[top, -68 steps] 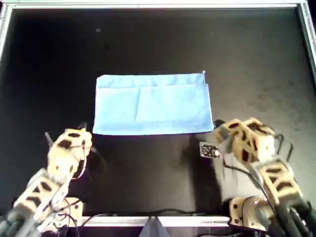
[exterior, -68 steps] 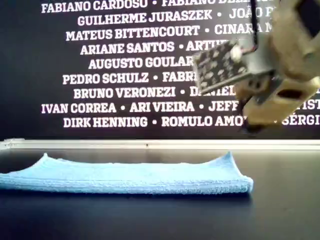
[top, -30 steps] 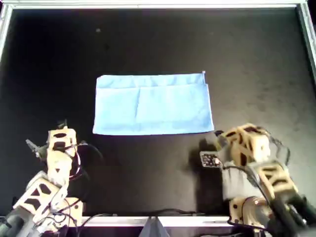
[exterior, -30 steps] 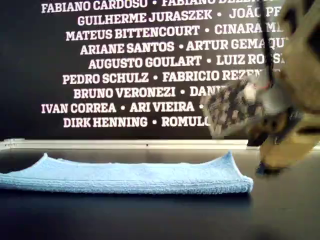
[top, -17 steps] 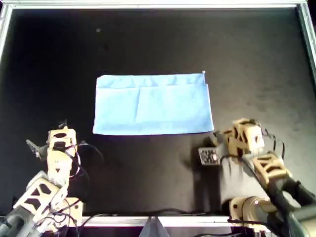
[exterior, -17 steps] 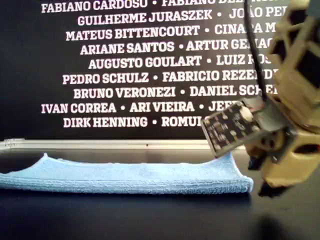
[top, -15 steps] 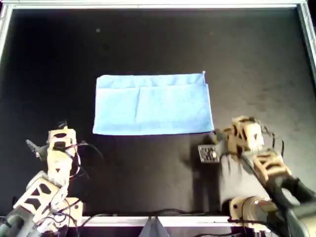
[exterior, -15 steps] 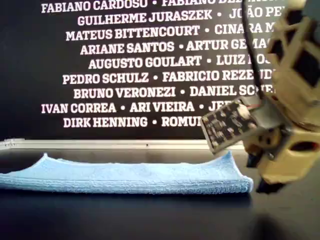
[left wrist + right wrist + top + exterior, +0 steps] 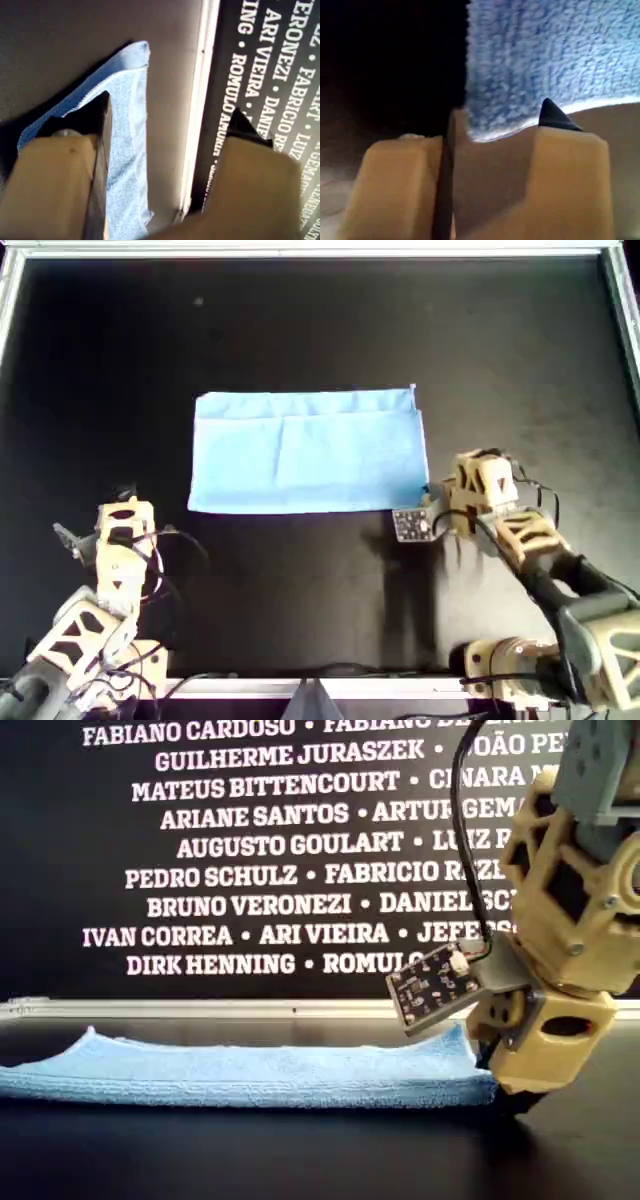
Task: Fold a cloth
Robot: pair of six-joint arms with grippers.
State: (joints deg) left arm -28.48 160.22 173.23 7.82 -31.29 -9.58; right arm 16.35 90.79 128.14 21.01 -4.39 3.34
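Now the cloth (image 9: 310, 450) lies flat near the middle of the black table (image 9: 300, 320), already doubled into a wide rectangle, so I judge the step in hand to be taking its near corner for the next fold. My second gripper (image 9: 432, 500) sits low at the corner on the overhead view's right, jaws spread, and its wrist view shows the corner's edge between them, not yet pinched. To do this well, I should push in a little deeper so both layers get caught, close firmly, then lift only enough to clear the table before carrying across. My first gripper (image 9: 122, 496) hangs well apart from the cloth, jaws wide and empty; it needs to match at the other near corner
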